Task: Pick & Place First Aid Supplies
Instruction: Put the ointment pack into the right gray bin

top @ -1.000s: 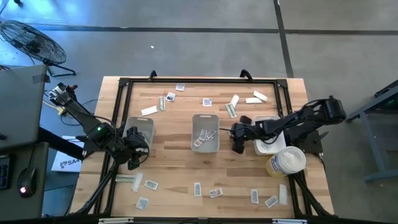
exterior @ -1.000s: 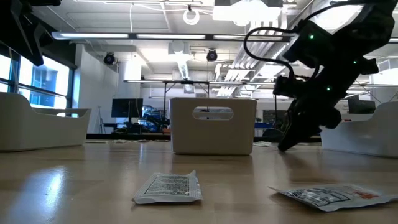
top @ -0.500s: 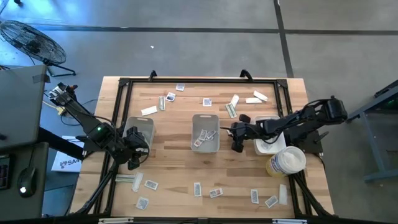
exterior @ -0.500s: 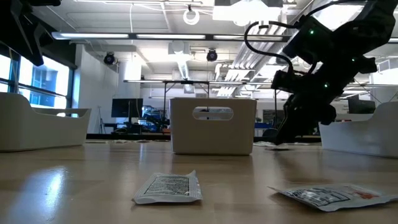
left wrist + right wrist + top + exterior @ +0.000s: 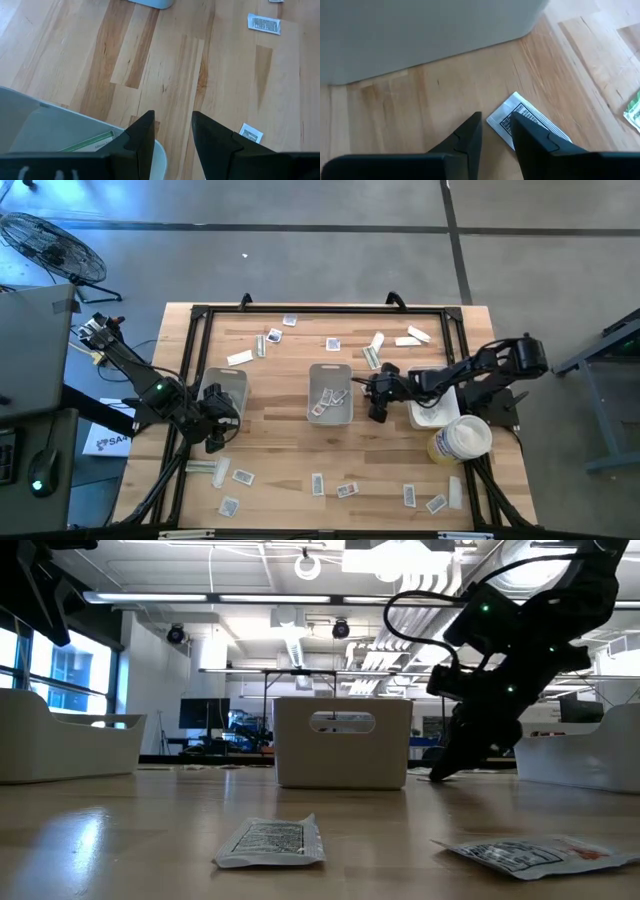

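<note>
My right gripper (image 5: 378, 412) (image 5: 496, 124) stands open, slanting down at the table, just right of the middle grey tray (image 5: 331, 370) (image 5: 420, 35). A square white sachet with dark print (image 5: 532, 120) lies flat on the wood there. Its near corner sits between the fingertips, and part of it is hidden behind one finger. My left gripper (image 5: 213, 438) (image 5: 172, 127) waits open above bare wood at the near corner of the left grey tray (image 5: 45, 125), which holds a green-white strip (image 5: 87, 144). My right gripper comes at the sachet's corner (image 5: 497, 119) slanting down from the table's right. One finger (image 5: 530, 137) covers part of the sachet, which lies flat on the table. Whether a finger touches it, I cannot tell.
The middle tray holds a few packets (image 5: 327, 400). A white tray (image 5: 430, 412) and a round tub (image 5: 460, 438) stand right of my right gripper. Loose packets lie along the far side (image 5: 375, 345) and the near side (image 5: 345, 490) (image 5: 272, 840), and a green strip (image 5: 632, 112) lies nearby.
My right gripper has edged toward the middle tray, its tip staying low at the tabletop. The left arm has kept still.
</note>
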`<state>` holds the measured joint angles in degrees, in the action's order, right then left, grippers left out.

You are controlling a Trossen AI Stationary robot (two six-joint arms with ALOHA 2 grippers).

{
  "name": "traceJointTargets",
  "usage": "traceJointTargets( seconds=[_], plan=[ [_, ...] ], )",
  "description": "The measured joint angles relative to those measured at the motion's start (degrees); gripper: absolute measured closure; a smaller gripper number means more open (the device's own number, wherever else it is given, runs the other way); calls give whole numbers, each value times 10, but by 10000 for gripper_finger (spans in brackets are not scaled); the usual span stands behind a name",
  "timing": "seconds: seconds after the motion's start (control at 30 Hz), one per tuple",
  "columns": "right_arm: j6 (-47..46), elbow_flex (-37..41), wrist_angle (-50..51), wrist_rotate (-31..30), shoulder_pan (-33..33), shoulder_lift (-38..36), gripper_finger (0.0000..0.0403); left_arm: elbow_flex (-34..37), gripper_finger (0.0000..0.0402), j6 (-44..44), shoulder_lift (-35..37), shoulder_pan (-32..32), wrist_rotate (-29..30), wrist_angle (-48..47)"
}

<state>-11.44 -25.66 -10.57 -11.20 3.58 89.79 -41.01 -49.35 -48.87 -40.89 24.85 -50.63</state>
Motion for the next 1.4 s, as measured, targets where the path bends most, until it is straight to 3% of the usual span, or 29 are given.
traceJointTargets(
  seconds=[0.37,0.63,1.23,1.4],
  plan=[
    [14,1,7,-17,9,2,397,0,273,0,0,0,0,0],
    [12,2,16,-18,7,-18,401,0,273,0,0,0,0,0],
    [9,3,65,-54,-66,-204,402,0,273,0,0,0,0,0],
    [8,3,65,-103,-90,-215,402,0,273,0,0,0,0,0]
  ],
)
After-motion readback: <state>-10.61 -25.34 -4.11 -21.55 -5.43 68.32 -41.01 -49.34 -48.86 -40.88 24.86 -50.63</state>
